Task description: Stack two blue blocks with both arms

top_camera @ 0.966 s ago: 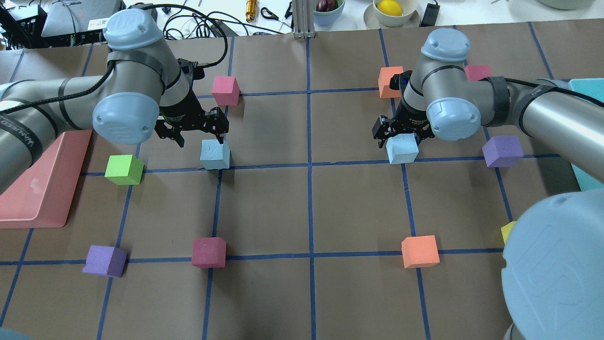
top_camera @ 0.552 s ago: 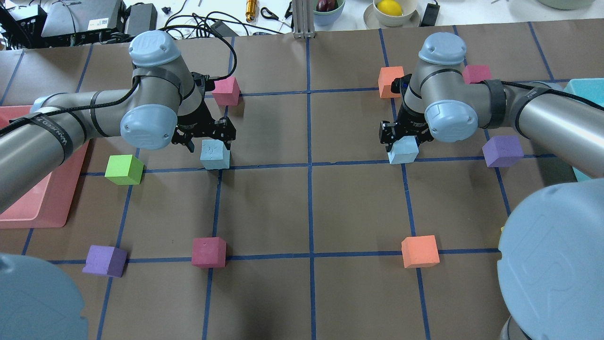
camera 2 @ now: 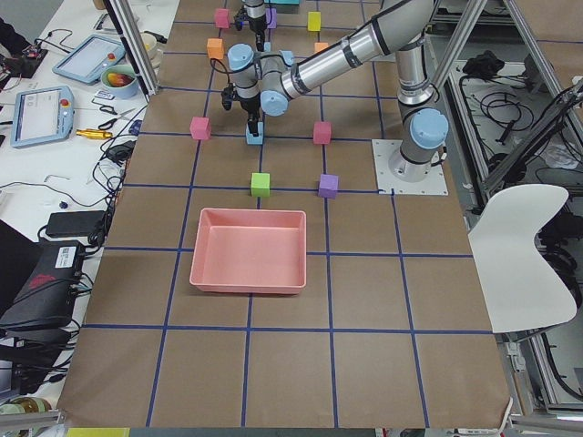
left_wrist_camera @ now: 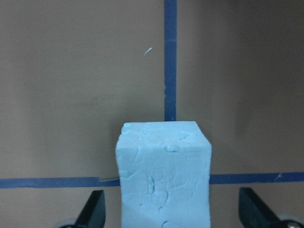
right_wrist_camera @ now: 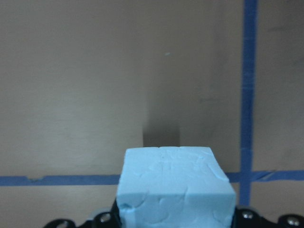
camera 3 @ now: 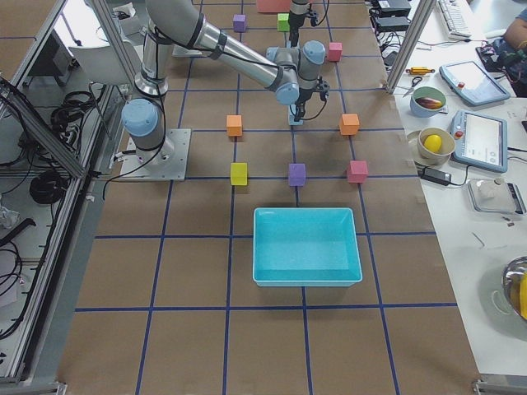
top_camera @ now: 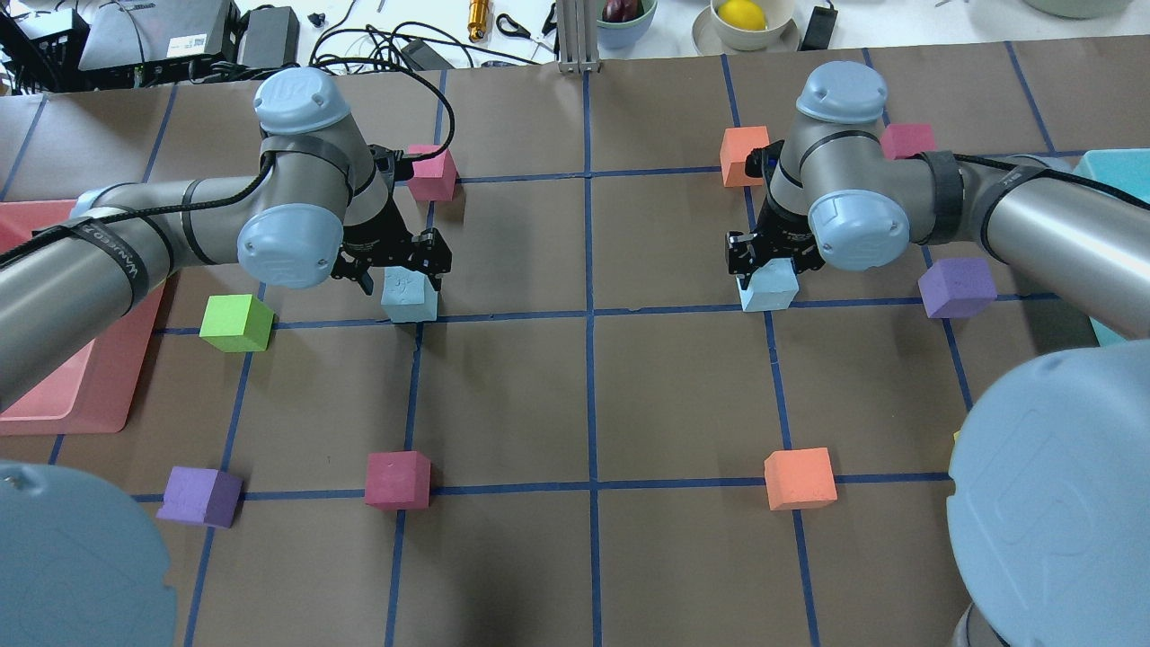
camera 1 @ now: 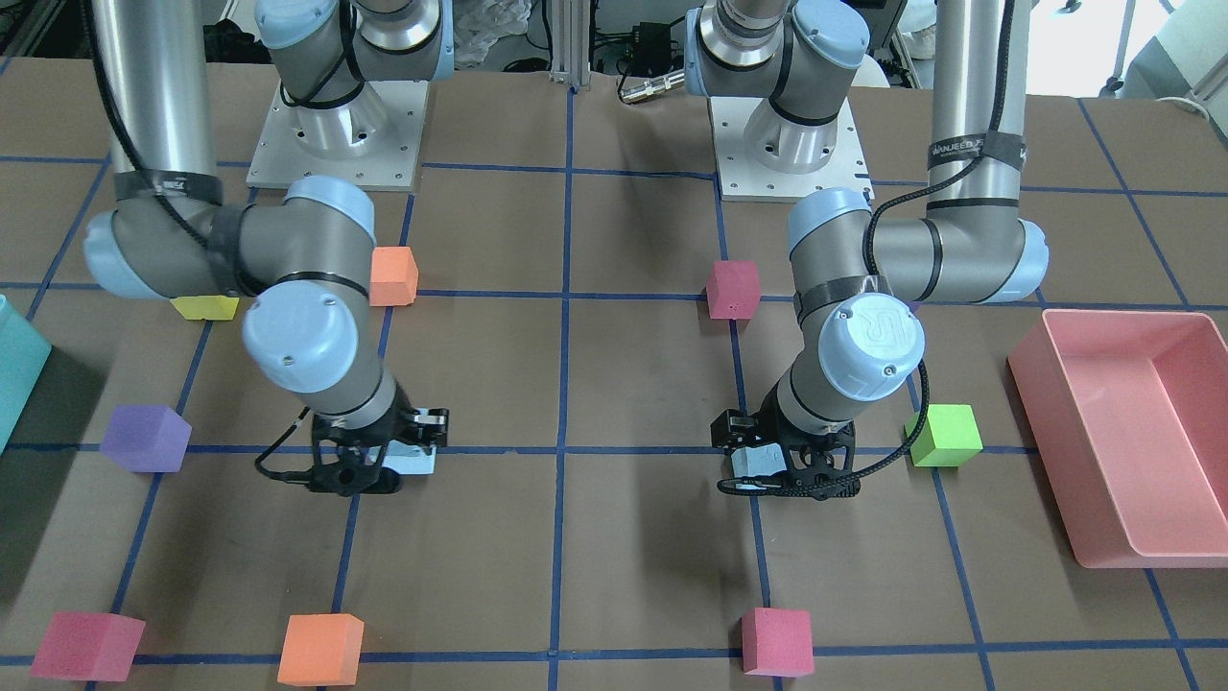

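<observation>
**Both grippers down on the blue blocks**

Since 1 s ago the L arm swung in and the L gripper (top_camera: pixel 401 277) dropped over the L blue block (top_camera: pixel 410 298). Jaws wide now, one finger each side w/ gaps, nothing held. Block sits on the table at a tape crossing (top_camera: pixel 419 318), faces approx square to the grid; it's a cube, so no long axis. R gripper (top_camera: pixel 765 262) also came lower, jaws pressed against the sides of the R blue block (top_camera: pixel 769 293). That one's on the table beside the next crossing, also approx square to the tape.
</observation>
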Available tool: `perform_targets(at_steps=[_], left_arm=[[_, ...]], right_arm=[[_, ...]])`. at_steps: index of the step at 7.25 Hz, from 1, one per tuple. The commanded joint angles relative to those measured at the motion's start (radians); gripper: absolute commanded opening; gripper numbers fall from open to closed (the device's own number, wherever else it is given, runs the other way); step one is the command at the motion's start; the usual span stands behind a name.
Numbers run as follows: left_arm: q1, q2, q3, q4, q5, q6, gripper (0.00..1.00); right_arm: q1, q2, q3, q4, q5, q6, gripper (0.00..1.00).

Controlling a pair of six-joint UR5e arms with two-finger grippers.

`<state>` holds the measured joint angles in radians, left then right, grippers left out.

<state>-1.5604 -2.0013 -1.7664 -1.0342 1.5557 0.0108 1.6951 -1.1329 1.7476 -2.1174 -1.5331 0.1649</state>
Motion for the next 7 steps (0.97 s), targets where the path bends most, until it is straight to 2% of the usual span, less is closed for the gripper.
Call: perform_targets(at_steps=[1,5,6,7], left_arm=[[0.002,-0.014,-0.001,0.014,0.001,0.006,1.0],[0.002,-0.022,-0.001,0.022,0.001,0.008,0.92],[0.002,-0.025,-0.001,0.022,0.001,0.008,0.82],[0.002,-0.024,0.002,0.022,0.003,0.014,0.63]], right_arm=[[0.18,-0.008,-0.003,-0.01,0.001,0.236,0.0],[0.267,0.008,0.006,-0.009,0.013,0.254,0.0],[0.271,0.01,0.007,-0.007,0.016,0.254,0.0],[0.271,0.01,0.015,-0.007,0.066,0.255,0.0]])
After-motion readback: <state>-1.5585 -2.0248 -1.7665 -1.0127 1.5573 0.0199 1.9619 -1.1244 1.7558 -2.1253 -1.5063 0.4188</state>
